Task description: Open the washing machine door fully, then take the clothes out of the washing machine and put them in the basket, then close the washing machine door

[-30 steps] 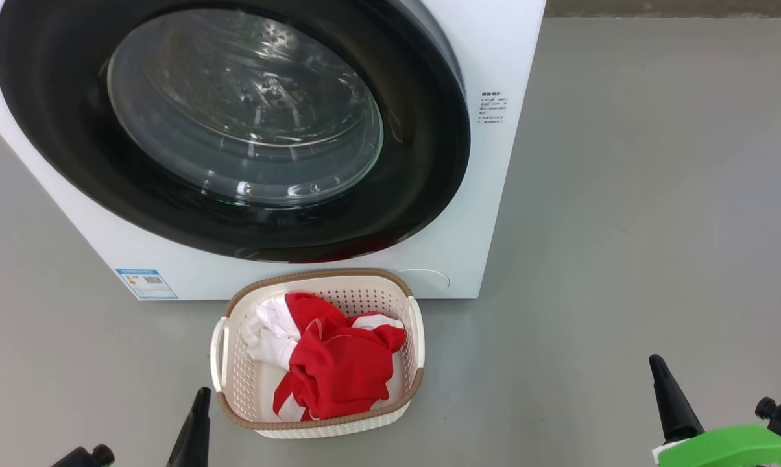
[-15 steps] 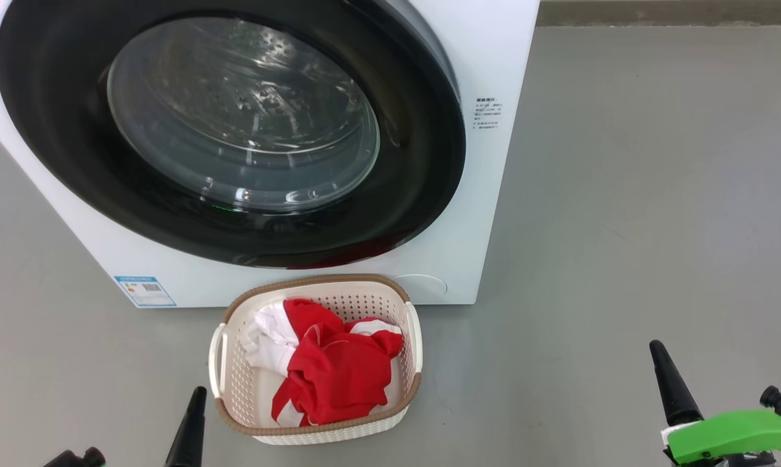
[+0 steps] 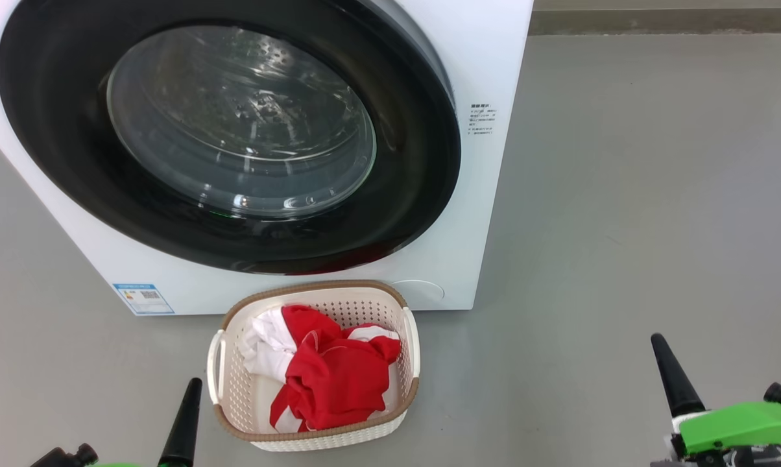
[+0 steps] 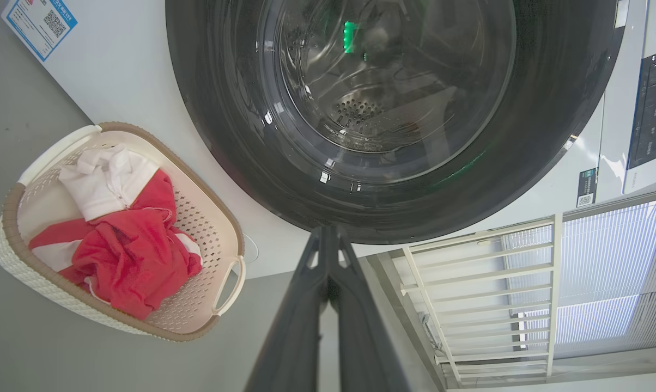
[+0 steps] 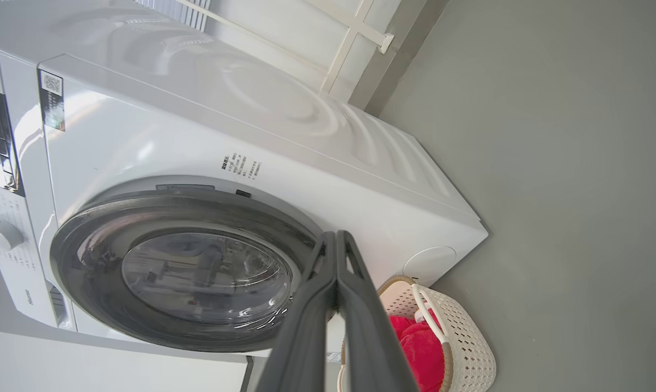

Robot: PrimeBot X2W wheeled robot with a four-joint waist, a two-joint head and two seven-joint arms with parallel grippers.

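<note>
The washing machine door (image 3: 235, 123) sits shut on the washing machine (image 3: 488, 52). Just in front of the washing machine stands the basket (image 3: 325, 442), holding the clothes (image 3: 338, 383). The left gripper (image 4: 328, 231) and right gripper (image 5: 336, 235) hang before the machine, the 2 fingers of each pressed together and holding nothing.

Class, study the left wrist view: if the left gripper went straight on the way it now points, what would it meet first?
Most likely the black rim of the washing machine door, near its edge; the shut left gripper aims there. Depth is unclear.
</note>
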